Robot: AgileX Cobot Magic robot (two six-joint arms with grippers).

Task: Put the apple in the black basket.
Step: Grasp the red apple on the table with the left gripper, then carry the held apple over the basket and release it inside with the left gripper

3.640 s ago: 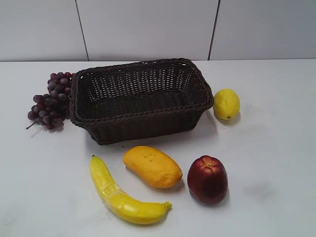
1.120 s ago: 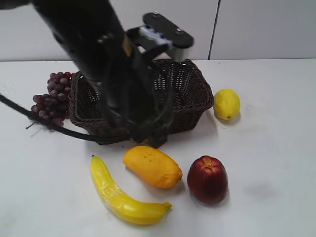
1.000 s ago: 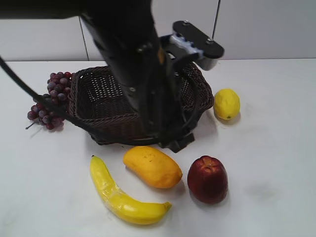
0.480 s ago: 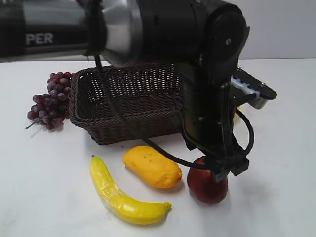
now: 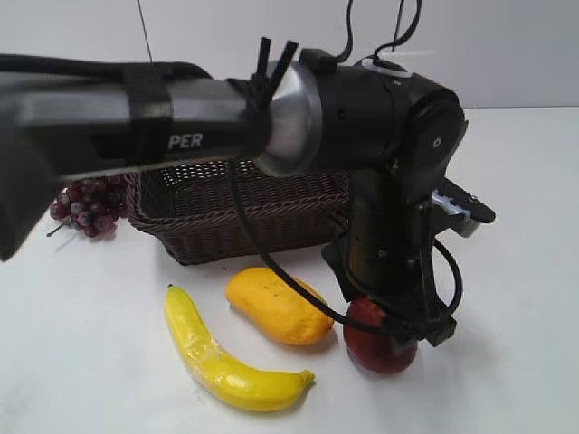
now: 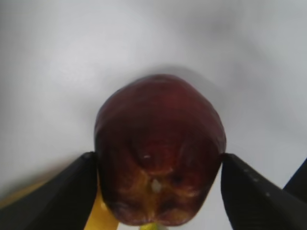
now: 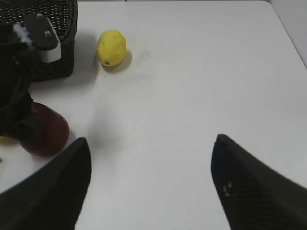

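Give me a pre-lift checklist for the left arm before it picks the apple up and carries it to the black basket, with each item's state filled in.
1. Apple centred between the left gripper fingers: ok, one finger on each flank in the left wrist view.
2. Fingers firmly clamped: cannot tell; squeeze not visible.
3. Apple on the table: ok, it rests beside the mango.
4. Mango clear of the grip: cannot tell; a yellow edge shows right beside the left finger.
5. Black basket has room: ok as far as seen, the arm hides much of it.
6. Right gripper out of the way: ok, open above bare table, lemon far off.
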